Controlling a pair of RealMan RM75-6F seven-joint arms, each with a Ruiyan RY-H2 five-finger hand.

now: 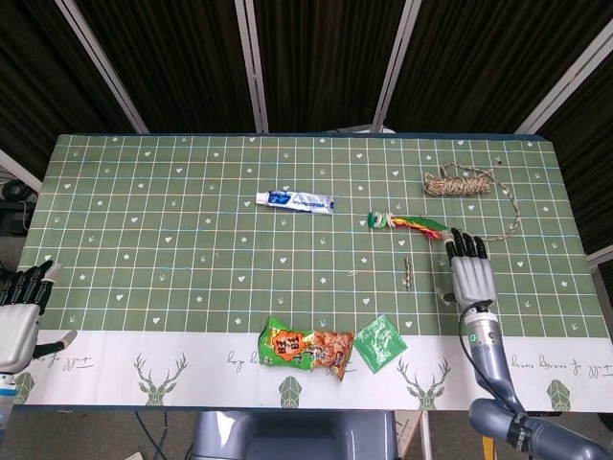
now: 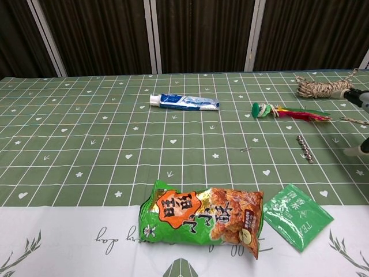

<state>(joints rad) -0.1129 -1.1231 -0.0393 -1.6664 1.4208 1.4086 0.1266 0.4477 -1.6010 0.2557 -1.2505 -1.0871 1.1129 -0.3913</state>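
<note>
My right hand hovers open over the right part of the table, fingers stretched toward the feathered shuttlecock just beyond its fingertips. In the chest view only the fingertips of that hand show at the right edge, near the shuttlecock. A small metal chain lies just left of the hand. My left hand hovers open at the table's front left corner, holding nothing; the chest view does not show it.
A toothpaste tube lies mid-table. A coil of twine with a loose trailing end sits at the back right. A snack bag and a green sachet lie near the front edge of the green checked tablecloth.
</note>
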